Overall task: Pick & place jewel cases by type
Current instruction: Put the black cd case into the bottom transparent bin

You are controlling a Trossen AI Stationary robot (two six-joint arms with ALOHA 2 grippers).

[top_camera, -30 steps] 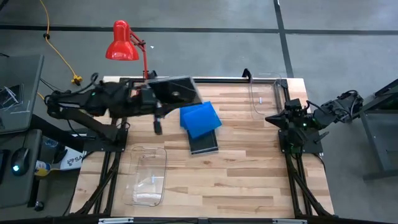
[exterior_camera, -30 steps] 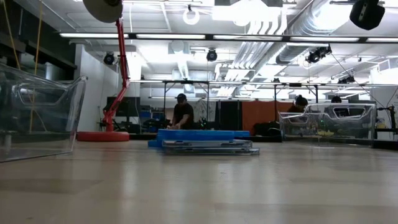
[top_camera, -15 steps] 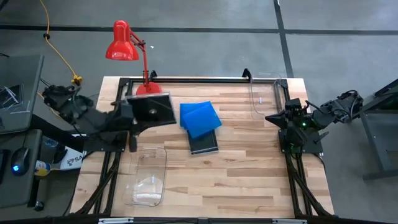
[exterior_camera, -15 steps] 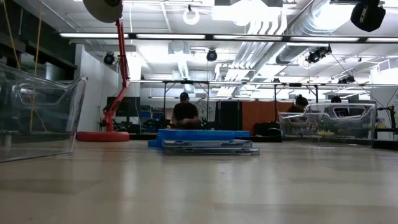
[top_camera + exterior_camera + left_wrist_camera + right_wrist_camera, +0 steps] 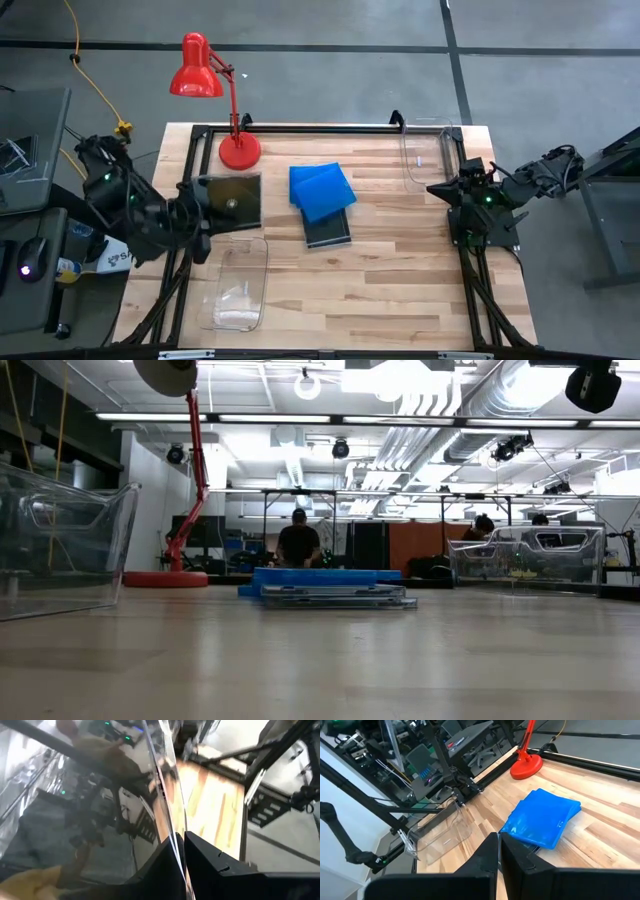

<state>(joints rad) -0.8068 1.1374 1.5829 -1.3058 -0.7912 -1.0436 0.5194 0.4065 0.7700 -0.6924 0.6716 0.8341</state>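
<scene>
Two clear bins [image 5: 236, 282] flank blue jewel cases [image 5: 321, 191] beside red lamp [image 5: 203, 72].

The wooden table [image 5: 380, 270] carries a stack of blue jewel cases [image 5: 322, 190] (a dark case [image 5: 328, 233] beneath). Two clear bins [image 5: 236, 282] and a red lamp [image 5: 238, 152] also stand on it.

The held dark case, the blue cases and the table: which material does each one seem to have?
Dark case: glossy clear plastic, probably; the left wrist view shows reflections across it.
Blue cases: bright plastic with a light sheen.
Table: light wood planks, with seams and grain visible.
</scene>
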